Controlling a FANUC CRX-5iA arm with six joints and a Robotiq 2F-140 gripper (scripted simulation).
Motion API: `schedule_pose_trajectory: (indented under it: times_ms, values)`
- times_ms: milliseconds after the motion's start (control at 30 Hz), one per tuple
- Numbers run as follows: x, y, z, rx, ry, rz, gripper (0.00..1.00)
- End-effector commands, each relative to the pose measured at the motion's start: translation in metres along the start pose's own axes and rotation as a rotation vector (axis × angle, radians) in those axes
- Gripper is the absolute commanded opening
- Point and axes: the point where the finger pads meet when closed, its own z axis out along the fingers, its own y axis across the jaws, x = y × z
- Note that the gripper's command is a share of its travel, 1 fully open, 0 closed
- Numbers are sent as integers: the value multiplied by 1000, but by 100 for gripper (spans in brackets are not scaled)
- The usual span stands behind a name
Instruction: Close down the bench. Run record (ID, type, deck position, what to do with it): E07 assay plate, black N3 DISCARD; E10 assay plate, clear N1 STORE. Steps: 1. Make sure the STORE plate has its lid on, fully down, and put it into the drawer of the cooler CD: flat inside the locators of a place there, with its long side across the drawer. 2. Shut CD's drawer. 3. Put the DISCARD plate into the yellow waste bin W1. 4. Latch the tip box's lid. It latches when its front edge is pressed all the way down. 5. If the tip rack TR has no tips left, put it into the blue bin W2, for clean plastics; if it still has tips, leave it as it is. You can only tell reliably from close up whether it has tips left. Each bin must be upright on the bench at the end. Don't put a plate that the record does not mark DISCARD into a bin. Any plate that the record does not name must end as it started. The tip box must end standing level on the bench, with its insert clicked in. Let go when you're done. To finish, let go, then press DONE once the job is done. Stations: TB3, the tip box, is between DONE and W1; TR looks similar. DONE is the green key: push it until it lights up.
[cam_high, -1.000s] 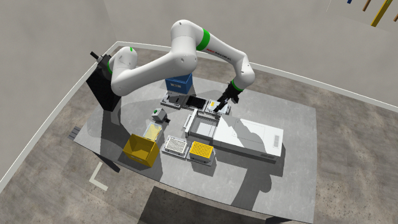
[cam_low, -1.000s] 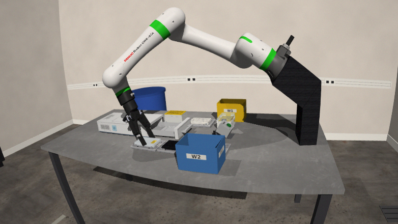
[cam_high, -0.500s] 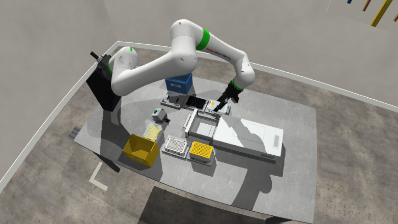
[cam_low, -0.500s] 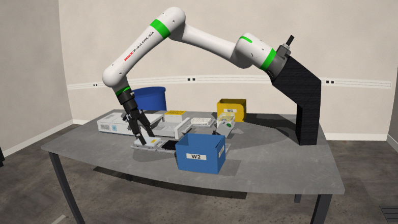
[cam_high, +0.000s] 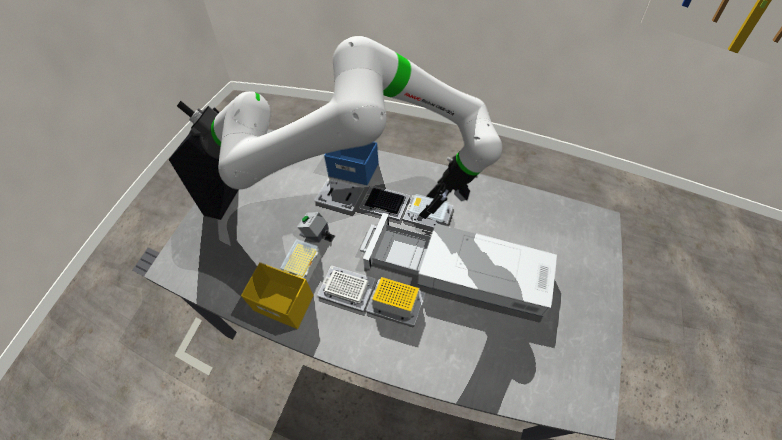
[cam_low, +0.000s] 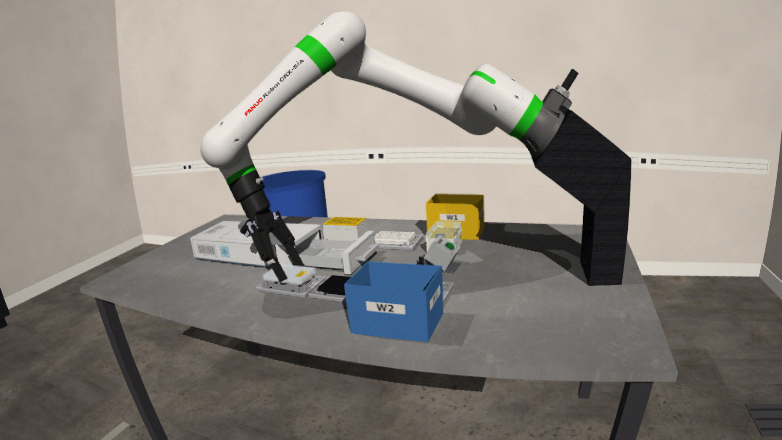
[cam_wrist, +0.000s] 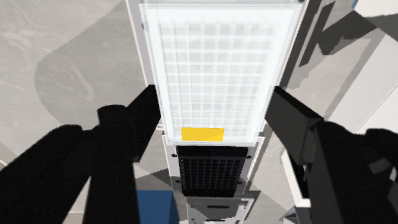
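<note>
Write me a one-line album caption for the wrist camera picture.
Gripper shut on the lidded clear plate with its yellow tag, the black plate waiting just beyond.

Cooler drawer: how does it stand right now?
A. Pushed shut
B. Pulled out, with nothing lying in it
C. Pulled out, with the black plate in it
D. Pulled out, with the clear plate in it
B: in the top view the drawer stands out from the cooler with a bare floor; the clear plate sits between the fingers, the black plate beside it.
</note>
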Motion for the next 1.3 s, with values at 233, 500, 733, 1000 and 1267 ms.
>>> schedule_pose_trajectory:
  times_ms: [233, 500, 733, 1000, 1267]
  values:
    - [-5, 0, -13, 1, 2, 0, 10]
    - [-8, 0, -20, 1, 2, 0, 10]
    - [-12, 0, -28, 1, 2, 0, 10]
    - [-16, 0, -37, 1, 2, 0, 10]
    - [-20, 0, -45, 1, 2, 0, 10]
